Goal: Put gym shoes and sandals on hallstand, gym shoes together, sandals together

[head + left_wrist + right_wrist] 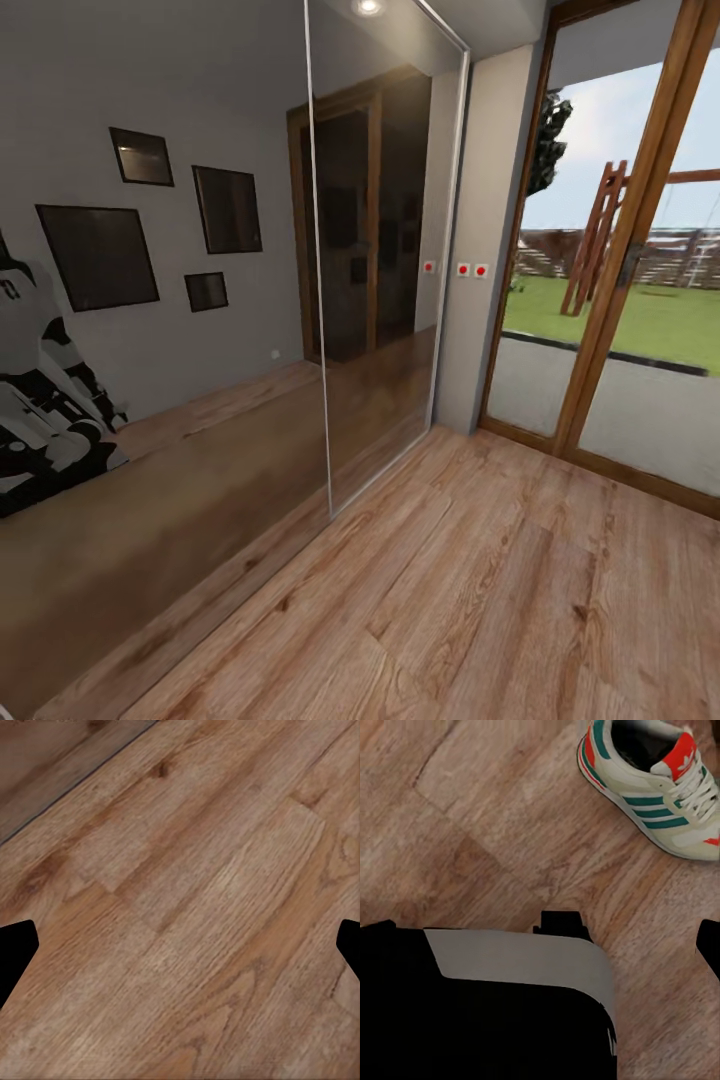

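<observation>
Gym shoe (656, 791) lies on corridor floor (495, 832) ahead of your right gripper (540, 945), long axis diagonal — right arm nearer. Both grippers' fingers spread, empty; left gripper (180, 952) over bare planks.

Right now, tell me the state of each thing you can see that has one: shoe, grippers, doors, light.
gym shoe: lying on the corridor floor, laces tied, not held.
left gripper: open, empty, over bare planks.
right gripper: open; grips nothing visible.
mirrored wardrobe doors: closed.
wood-framed glass door: closed.
ceiling light: on.
</observation>
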`<state>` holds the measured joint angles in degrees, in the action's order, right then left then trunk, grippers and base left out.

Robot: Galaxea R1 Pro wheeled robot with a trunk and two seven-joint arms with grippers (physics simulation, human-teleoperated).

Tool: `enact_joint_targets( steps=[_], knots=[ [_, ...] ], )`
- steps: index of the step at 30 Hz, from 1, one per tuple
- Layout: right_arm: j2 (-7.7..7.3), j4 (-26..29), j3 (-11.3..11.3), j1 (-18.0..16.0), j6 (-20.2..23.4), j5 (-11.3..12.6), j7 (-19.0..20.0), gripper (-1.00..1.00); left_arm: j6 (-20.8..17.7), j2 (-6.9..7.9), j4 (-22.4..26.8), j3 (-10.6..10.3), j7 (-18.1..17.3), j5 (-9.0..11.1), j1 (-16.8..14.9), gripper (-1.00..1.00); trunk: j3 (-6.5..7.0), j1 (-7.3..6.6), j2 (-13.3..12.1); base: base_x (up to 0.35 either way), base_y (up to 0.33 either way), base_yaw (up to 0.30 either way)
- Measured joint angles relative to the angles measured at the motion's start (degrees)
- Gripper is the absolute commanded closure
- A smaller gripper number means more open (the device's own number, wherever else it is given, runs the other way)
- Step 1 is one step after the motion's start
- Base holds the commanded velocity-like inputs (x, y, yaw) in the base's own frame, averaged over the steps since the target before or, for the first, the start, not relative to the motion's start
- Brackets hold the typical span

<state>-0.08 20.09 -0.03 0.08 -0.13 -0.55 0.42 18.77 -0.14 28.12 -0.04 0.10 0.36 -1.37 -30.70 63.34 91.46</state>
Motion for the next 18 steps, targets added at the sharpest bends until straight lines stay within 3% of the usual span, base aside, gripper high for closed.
enact_joint_targets(
  steps=[11,18],
  knots=[
    [0.09,-3.1,0.0,0.0,-0.2,-0.1,-0.1,-1.0,0.0,-0.06,1.3,0.1,-0.1,0.3,0.8,-1.0,0.0,0.0,0.0,0.0,0.0,0.0],
    [0.0,-2.7,-0.3,-0.2,-0.2,0.0,-0.4,-1.0,-0.3,0.63,1.5,0.1,-0.1,0.3,-1.3,-1.0,0.01,0.0,0.0,0.0,0.0,0.0]
  ],
)
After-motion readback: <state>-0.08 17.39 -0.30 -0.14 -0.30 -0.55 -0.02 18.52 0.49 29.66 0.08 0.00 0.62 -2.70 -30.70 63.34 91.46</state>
